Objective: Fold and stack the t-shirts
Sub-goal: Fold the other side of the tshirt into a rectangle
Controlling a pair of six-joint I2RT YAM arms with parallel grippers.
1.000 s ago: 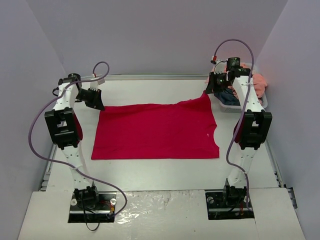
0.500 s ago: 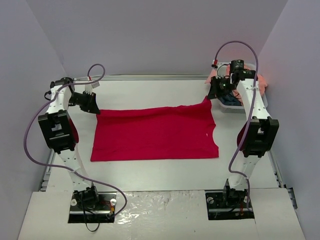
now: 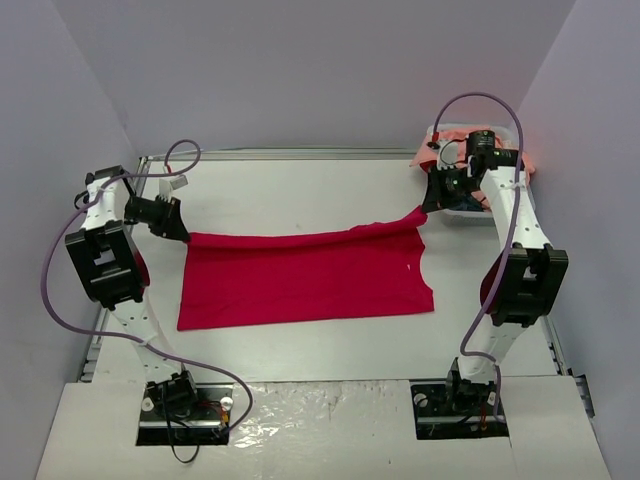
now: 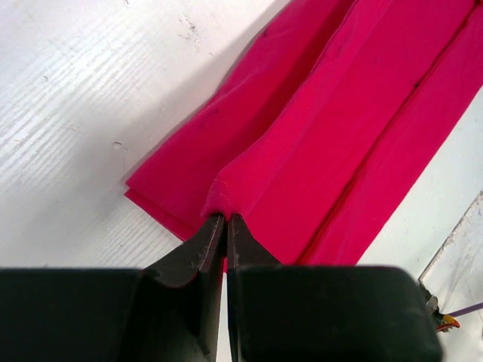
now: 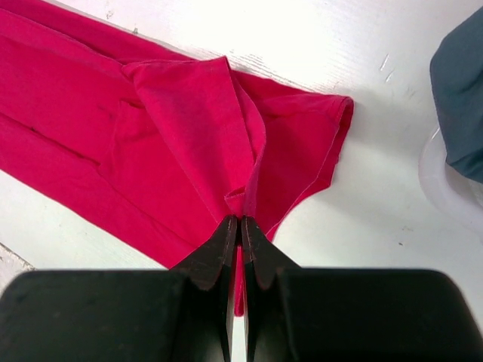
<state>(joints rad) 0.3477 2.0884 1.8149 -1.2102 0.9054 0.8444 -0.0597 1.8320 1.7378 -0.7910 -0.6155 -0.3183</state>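
Note:
A crimson-red t-shirt (image 3: pixel 310 280) lies spread across the middle of the table. My left gripper (image 3: pixel 183 234) is shut on its far left corner, with the cloth (image 4: pixel 324 143) pinched at the fingertips. My right gripper (image 3: pixel 425 207) is shut on its far right corner and lifts that edge off the table; the pinched cloth shows in the right wrist view (image 5: pixel 189 128). The far edge hangs taut between both grippers. A peach-pink shirt (image 3: pixel 450 135) and a teal-blue shirt (image 5: pixel 460 90) lie in the basket at the back right.
A white plastic basket (image 3: pixel 462 213) stands at the back right corner, close behind the right gripper. Grey walls close in the table on three sides. A metal rail (image 3: pixel 300 155) runs along the far edge.
Both grippers have drawn the shirt's far edge toward the near side and outward. The far part of the shirt has moved nearer at about the same height, so the flat area looks narrower.

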